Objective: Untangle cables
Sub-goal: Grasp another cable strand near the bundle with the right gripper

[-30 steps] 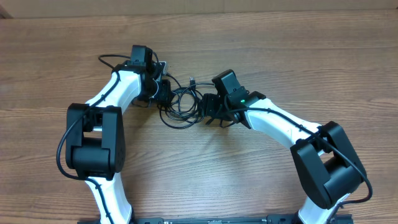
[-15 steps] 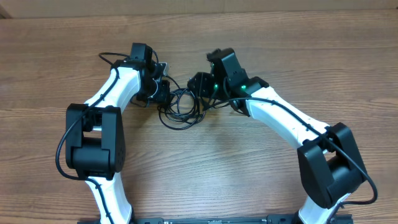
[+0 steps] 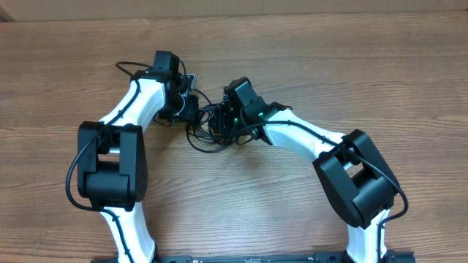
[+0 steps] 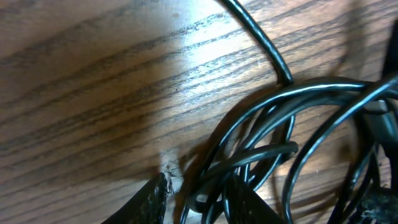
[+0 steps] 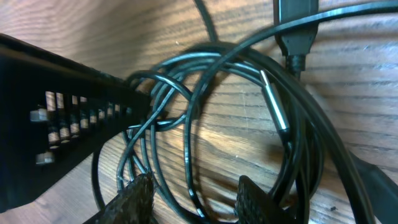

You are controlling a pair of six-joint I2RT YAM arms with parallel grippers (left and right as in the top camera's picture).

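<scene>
Looking down from above, you have the cables [image 3: 207, 131] lying as a loose black tangle on the wooden worktop [image 3: 314, 51], a little left of centre in the upper half of the frame. Your left tool [image 3: 191, 104] sits at the tangle's upper left edge. Your right tool [image 3: 219, 123] sits on its right side, so the two are near each other with loops between and below them.

In the left wrist view, the two fingertips [image 4: 154, 198] show at the bottom edge, apart, with a bunch of strands running up through the gap. You cannot tell whether they press on the bunch or only straddle it. Other loops arc across the right half of that frame, and a single cord leaves toward the top.

In the right wrist view, the tool's tips stand spread at the bottom edge. Bare wood shows between them, and a few thin strands cross the gap unclamped. A black plug [image 5: 297, 25] lies at the upper right, and a slim silvery plug [image 5: 273, 99] rests among the coils right of centre.
</scene>
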